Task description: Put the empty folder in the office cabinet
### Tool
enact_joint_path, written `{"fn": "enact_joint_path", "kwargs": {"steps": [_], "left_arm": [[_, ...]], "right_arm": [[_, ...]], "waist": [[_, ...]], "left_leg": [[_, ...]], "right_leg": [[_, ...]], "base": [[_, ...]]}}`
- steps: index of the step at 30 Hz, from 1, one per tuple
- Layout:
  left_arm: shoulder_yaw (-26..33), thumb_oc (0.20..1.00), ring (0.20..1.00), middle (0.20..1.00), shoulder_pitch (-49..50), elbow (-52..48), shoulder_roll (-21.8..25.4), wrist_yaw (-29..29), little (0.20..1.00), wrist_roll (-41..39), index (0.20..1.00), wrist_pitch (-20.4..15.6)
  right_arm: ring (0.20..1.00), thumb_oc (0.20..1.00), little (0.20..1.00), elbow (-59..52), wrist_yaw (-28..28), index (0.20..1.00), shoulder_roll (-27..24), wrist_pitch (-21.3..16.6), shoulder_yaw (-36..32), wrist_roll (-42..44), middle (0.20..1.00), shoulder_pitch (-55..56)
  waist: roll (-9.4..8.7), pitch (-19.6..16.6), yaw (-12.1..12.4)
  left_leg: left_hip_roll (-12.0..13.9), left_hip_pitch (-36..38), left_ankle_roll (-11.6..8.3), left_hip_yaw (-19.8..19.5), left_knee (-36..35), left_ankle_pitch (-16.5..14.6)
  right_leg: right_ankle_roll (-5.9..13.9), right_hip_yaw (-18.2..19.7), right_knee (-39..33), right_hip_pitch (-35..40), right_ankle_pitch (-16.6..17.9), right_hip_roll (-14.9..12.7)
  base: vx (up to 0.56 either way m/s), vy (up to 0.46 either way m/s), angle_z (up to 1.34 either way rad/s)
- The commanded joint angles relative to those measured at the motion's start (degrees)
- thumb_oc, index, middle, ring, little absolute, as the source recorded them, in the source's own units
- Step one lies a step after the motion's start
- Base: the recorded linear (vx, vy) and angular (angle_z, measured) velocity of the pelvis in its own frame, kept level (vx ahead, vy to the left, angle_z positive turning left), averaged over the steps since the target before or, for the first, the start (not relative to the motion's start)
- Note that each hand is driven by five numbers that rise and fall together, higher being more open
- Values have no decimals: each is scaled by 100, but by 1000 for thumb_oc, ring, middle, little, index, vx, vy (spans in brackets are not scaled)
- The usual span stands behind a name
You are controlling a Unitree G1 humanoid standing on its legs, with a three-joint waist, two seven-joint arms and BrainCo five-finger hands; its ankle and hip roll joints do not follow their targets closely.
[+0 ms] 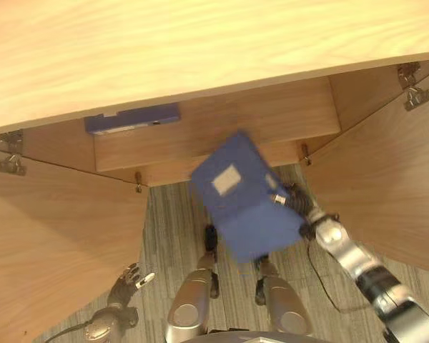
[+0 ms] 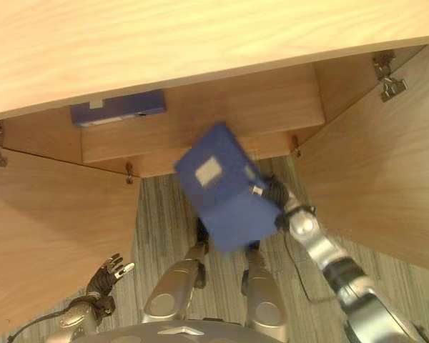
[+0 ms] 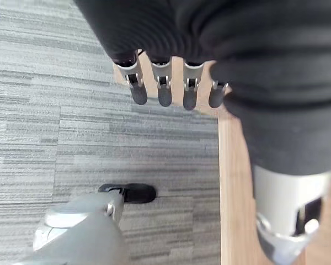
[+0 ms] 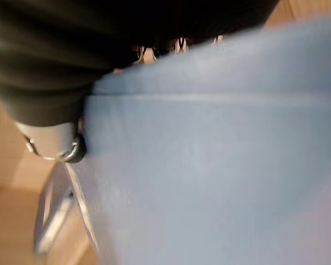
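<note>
— Folder position?
— Blue folder (image 1: 243, 196) gripped at its edge by the right hand (image 1: 294, 200), held before the open cabinet (image 1: 222, 136).
— Left hand (image 1: 129, 280)?
— Low by the door, fingers relaxed, holding nothing

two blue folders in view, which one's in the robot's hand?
The large blue box folder with the pale label, tilted in front of the open wooden cabinet and gripped by the right hand. The other flat blue folder lies on the cabinet shelf, untouched.
</note>
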Motion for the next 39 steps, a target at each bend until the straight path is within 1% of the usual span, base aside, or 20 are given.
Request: {"fn": "enact_joint_path", "kwargs": {"steps": [1, 4, 7, 9, 14, 16, 18, 19, 20, 24, 26, 27, 28, 29, 30, 31, 35, 36, 38, 39], "left_arm": [[-126, 1000, 1000, 1000, 234, 11, 397, 105, 1000, 146, 1000, -91], [-186, 1000, 1000, 1000, 192, 124, 423, 95, 1000, 267, 1000, -17], [-162, 1000, 1000, 1000, 106, 177, 463, 89, 1000, 284, 1000, 41], [-160, 1000, 1000, 1000, 12, 241, 503, 121, 1000, 278, 1000, 29], [-305, 1000, 1000, 1000, -231, 314, 576, 104, 1000, 270, 1000, 55], [-379, 1000, 1000, 1000, -323, 311, 594, 99, 1000, 271, 1000, 60], [-408, 1000, 1000, 1000, -348, 300, 592, 97, 1000, 249, 1000, 66], [-504, 1000, 1000, 1000, -404, 328, 550, 120, 1000, 259, 1000, 60], [-508, 1000, 1000, 1000, -416, 333, 548, 121, 1000, 258, 1000, 58], [-729, 1000, 1000, 1000, -532, 353, 454, 249, 1000, 195, 1000, 35], [-905, 1000, 1000, 1000, -638, 390, 390, 299, 1000, 265, 1000, 28], [-977, 1000, 1000, 1000, -695, 404, 345, 326, 1000, 281, 1000, 20], [-977, 1000, 1000, 1000, -695, 404, 345, 326, 1000, 281, 1000, 20], [-1166, 1000, 1000, 1000, -726, 386, 221, 352, 1000, 253, 1000, 46], [-1220, 1000, 1000, 1000, -734, 384, 189, 368, 1000, 250, 1000, 47], [-1360, 1000, 1000, 1000, -756, 381, 125, 407, 1000, 257, 1000, 57], [-1611, 1000, 1000, 1000, -798, 342, -32, 466, 1000, 247, 1000, 59], [-1615, 1000, 1000, 1000, -801, 341, -36, 469, 1000, 246, 1000, 60], [-1763, 1000, 1000, 1000, -858, 289, -87, 527, 1000, 252, 1000, 51], [-1876, 1000, 1000, 1000, -912, 267, -142, 571, 1000, 240, 1000, 47]], "right_arm": [[200, 200, 200, -95, -510, 200, -186, -191, -143, 705, 200, -159], [200, 200, 200, 391, -739, 200, -203, -106, -450, 1014, 200, -728], [200, 200, 200, 854, -769, 200, -185, -86, -585, 1311, 200, -992], [200, 200, 200, 1251, -801, 200, -168, -74, -753, 1637, 200, -1240], [200, 200, 200, 2215, -895, 200, -124, -76, -1159, 2433, 200, -1658], [200, 200, 200, 2611, -992, 200, -70, -101, -1420, 2851, 200, -1858], [200, 200, 200, 2772, -1011, 200, -60, -112, -1506, 2976, 200, -1925], [200, 200, 200, 3149, -1129, 200, -4, -116, -1725, 3324, 200, -2123], [200, 200, 200, 3174, -1118, 200, -13, -126, -1723, 3336, 200, -2143], [200, 200, 200, 3629, -1394, 200, 107, -181, -2001, 3990, 200, -2535], [200, 200, 200, 3762, -1484, 200, 121, -231, -2132, 4324, 200, -2584], [200, 200, 200, 3864, -1507, 200, 124, -259, -2199, 4466, 200, -2646], [200, 200, 200, 3864, -1507, 200, 124, -259, -2199, 4466, 200, -2646], [200, 200, 200, 4054, -1642, 200, 107, -263, -2260, 4713, 200, -2882], [200, 200, 200, 4133, -1674, 200, 91, -268, -2274, 4789, 200, -2990], [200, 200, 200, 4279, -1763, 200, 119, -293, -2277, 4921, 200, -3206], [200, 200, 200, 4474, -2031, 200, 144, -440, -2372, 5143, 200, -3525], [200, 200, 200, 4472, -2041, 200, 141, -441, -2369, 5142, 200, -3528], [200, 200, 200, 4549, -2255, 200, 163, -537, -2488, 5233, 200, -3636], [200, 200, 200, 4583, -2406, 200, 178, -651, -2576, 5390, 200, -3762]], "waist": [[-215, -603, 183], [-234, -599, 356], [-224, -489, 427], [-184, -348, 452], [-100, -303, 405], [-79, -306, 365], [-52, -299, 353], [-49, -298, 328], [-31, -292, 330], [2, -218, 303], [-24, -238, 303], [-29, -256, 307], [-29, -256, 307], [9, -322, 330], [46, -328, 343], [164, -337, 364], [410, -381, 393], [418, -386, 397], [571, -404, 429], [686, -407, 445]], "left_leg": [[-36, -96, -217, -220, -50, -339], [-180, 14, -95, -256, 93, -512], [-251, 78, -5, -282, 425, -737], [-273, 165, -5, -321, 582, -833], [-369, 358, -9, -496, 565, -957], [-406, 449, -25, -619, 607, -1078], [-386, 475, -33, -673, 663, -1148], [-400, 585, -44, -765, 717, -1268], [-382, 585, -49, -773, 732, -1289], [-401, 812, -94, -962, 994, -1612], [-477, 880, -120, -1070, 1108, -1780], [-515, 857, -129, -1105, 1180, -1830], [-515, 857, -129, -1105, 1180, -1830], [-525, 789, -144, -1149, 1286, -1904], [-517, 743, -151, -1155, 1344, -1927], [-469, 680, -185, -1202, 1363, -1957], [-330, 661, -262, -1253, 1155, -1882], [-322, 662, -265, -1254, 1142, -1879], [-224, 674, -309, -1288, 990, -1812], [-173, 666, -330, -1319, 892, -1753]], "right_leg": [[622, 1, 75, -380, 303, -739], [681, -51, 189, -235, 214, -893], [729, -102, 876, -340, 160, -1102], [743, -155, 1139, -417, 246, -1215], [714, -285, 670, -558, 506, -1193], [743, -350, 359, -725, 593, -1167], [755, -397, 245, -732, 615, -1138], [792, -444, 75, -898, 670, -1116], [788, -456, 77, -889, 662, -1100], [828, -550, -5, -1201, 751, -1087], [846, -509, -24, -1177, 841, -1128], [845, -478, -24, -1168, 955, -1156], [845, -478, -24, -1168, 955, -1156], [828, -426, -24, -1137, 1097, -1187], [819, -435, -24, -1134, 1128, -1191], [785, -470, -6, -1137, 1146, -1171], [719, -533, 27, -1206, 1084, -1074], [715, -536, 28, -1210, 1081, -1067], [669, -536, 39, -1252, 993, -992], [642, -514, 54, -1278, 932, -944]], "base": [[38, 142, 6], [58, 204, 6], [47, 128, 14], [78, 83, 16], [112, 8, 18], [164, -42, 20], [162, -52, 25], [182, -62, 41], [213, -76, 45], [197, -85, 66], [178, -118, 32], [93, -78, -5], [125, -120, 12], [126, -128, 42], [202, -199, 41], [152, -153, 22], [111, -82, 5], [77, -43, 10], [87, -55, 4], [99, -69, 7]]}}
